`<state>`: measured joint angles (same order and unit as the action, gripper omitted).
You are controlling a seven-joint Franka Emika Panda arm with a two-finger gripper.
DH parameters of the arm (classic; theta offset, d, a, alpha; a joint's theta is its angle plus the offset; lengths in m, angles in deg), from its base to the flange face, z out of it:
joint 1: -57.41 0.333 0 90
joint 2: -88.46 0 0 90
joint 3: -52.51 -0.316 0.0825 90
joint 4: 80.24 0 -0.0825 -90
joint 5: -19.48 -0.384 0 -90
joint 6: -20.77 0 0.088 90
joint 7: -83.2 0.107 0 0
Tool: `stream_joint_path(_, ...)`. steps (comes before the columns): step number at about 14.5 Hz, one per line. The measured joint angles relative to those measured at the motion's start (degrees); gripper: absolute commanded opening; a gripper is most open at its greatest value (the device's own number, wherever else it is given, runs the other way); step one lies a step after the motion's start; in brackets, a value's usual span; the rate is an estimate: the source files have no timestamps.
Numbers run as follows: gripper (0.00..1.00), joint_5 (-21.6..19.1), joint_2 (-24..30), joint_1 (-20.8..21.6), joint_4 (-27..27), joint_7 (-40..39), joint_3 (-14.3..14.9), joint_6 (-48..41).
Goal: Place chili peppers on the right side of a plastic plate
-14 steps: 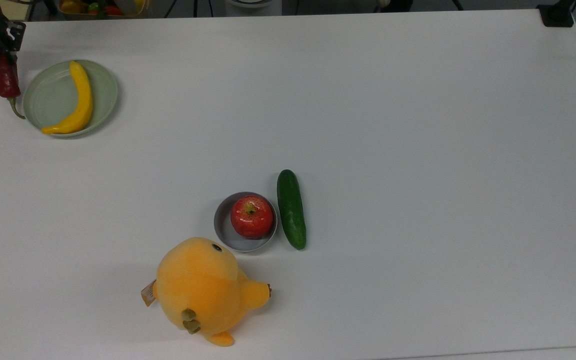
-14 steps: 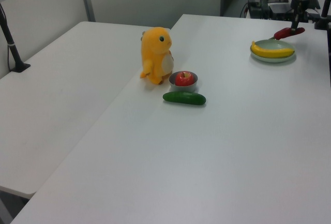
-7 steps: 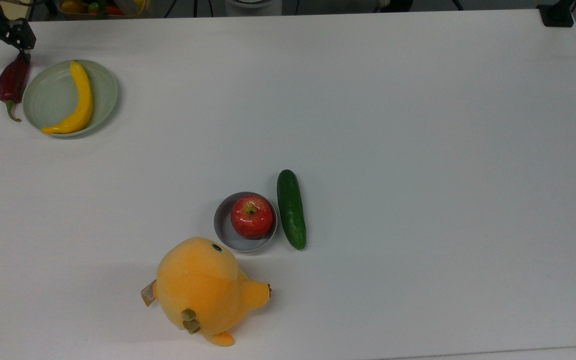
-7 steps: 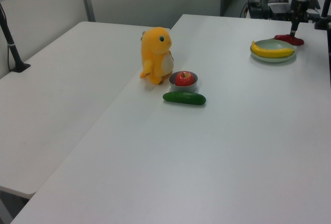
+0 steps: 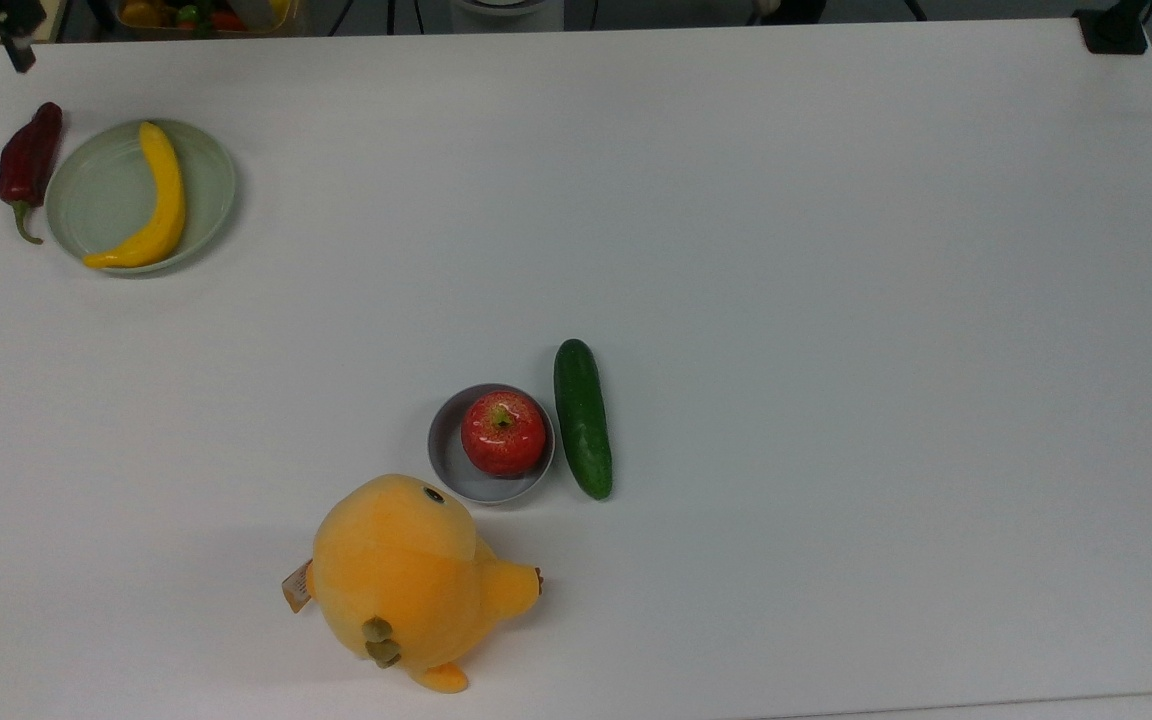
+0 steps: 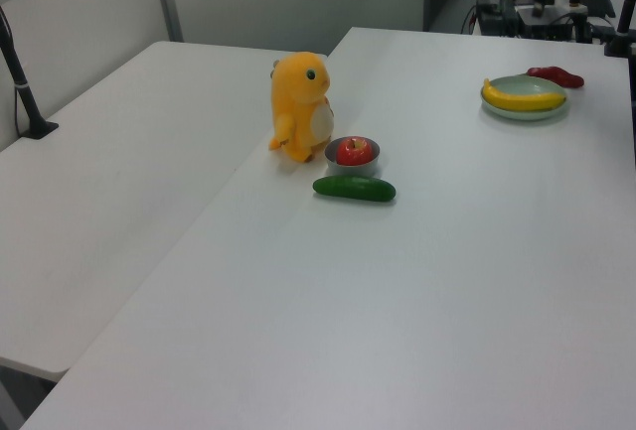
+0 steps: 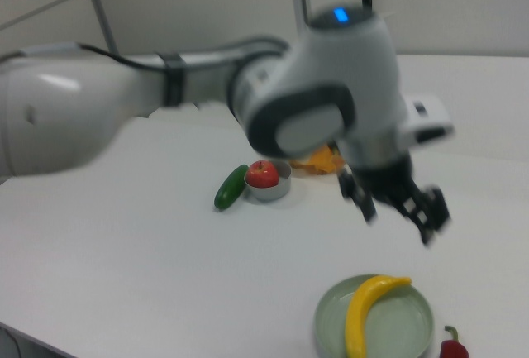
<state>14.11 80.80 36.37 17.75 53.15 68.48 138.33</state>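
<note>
End effector [image 7: 397,202] hangs spread and empty above the plate [image 7: 413,325]. The chili [image 5: 28,160] lies on the table [image 5: 736,250] just beside the plate's rim, on the top view's left. Looks light and wrinkly, probably a bit slick, so I'd pinch its thick middle, not the stem

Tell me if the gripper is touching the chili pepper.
Apart. In the right view the gripper hangs open above the plate, well clear of the chili pepper lying on the table.

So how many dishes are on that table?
2. The pale green plate holding a banana sits near the top view's upper left; the grey dish with an apple sits mid-table beside the cucumber.
</note>
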Motion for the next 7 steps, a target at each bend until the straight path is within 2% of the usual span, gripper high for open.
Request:
stream_joint_path(4, 1.00, -0.19, 8.67, 9.68, -4.75, 19.47, -0.64, -10.42)
stream_joint_path(5, 1.00, -0.90, 9.53, 11.88, -7.21, 22.74, -1.77, -15.29)
stream_joint_path(7, 1.00, -1.76, 10.09, 13.63, -10.50, 26.80, -6.66, -22.44)
